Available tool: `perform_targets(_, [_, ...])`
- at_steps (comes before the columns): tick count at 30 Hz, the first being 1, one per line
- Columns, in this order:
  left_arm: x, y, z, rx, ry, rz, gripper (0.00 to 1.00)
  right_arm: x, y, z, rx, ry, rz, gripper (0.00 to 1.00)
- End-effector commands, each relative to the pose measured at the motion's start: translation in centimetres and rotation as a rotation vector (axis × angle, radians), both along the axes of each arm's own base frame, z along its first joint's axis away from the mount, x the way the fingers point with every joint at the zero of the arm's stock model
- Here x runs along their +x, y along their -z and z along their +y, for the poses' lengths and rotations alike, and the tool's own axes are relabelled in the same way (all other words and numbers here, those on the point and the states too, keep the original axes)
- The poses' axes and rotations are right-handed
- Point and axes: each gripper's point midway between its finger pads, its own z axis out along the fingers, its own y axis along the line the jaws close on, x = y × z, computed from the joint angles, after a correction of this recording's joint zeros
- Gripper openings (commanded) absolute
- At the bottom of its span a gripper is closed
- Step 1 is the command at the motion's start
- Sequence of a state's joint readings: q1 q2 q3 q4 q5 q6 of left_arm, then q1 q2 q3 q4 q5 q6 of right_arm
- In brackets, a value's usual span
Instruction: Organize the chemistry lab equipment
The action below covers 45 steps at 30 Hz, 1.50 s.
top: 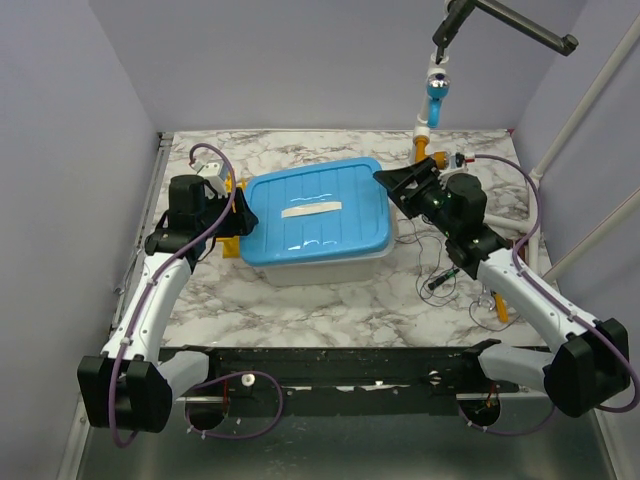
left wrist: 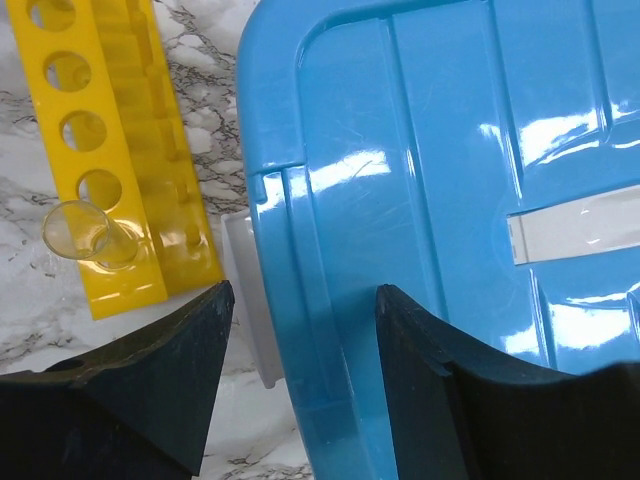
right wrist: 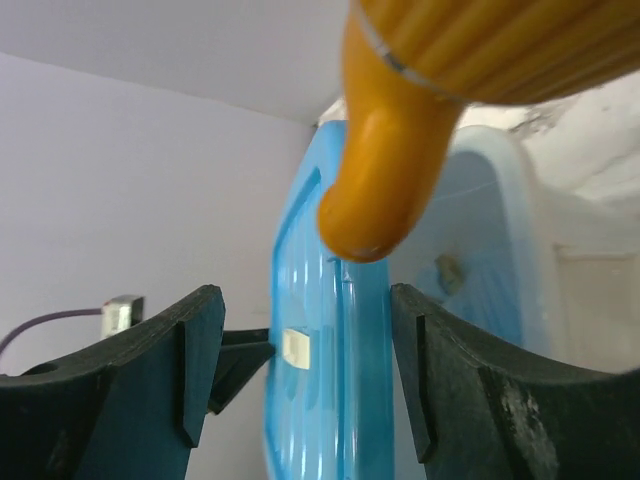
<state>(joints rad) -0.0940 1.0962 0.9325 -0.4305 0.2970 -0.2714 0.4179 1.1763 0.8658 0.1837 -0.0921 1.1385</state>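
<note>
Both arms are at the blue lid [top: 315,215], which sits on the clear bin [top: 330,268] mid-bench. The left end effector [left wrist: 305,290] is open, its jaws straddling the lid's left rim. The right end effector [right wrist: 305,295] is open too, around the opposite rim. Neither looks clamped. The yellow tube rack [left wrist: 120,150], with a piece of clear glassware [left wrist: 80,230] on it, lies outside just left of the bin, and small loose items [top: 445,275] lie to its right. I'd judge the lid-handling step is in hand. Next, both sides must pinch evenly and lift level.
</note>
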Motion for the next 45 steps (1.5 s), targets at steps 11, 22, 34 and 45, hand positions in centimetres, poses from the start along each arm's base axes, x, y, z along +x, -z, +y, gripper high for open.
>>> perform_targets(11, [-0.6,0.1,-2.1,-0.048,0.097,-0.009,0.59,0.5,5.0,-3.9,-0.565,0.006,0.060,0.80])
perform_targets(22, [-0.7,-0.3,-2.0,-0.046,0.094,-0.029,0.59,-1.2,8.6,-2.6,-0.772,-0.110,0.159,0.80])
perform_targets(34, [-0.7,-0.7,-1.7,-0.031,0.083,-0.053,0.59,-1.1,10.2,-1.8,-0.826,-0.162,0.186,0.73])
perform_targets(45, [-0.7,-1.0,-1.4,-0.013,0.073,-0.074,0.62,-0.2,11.2,-2.5,-0.890,-0.135,0.198,0.41])
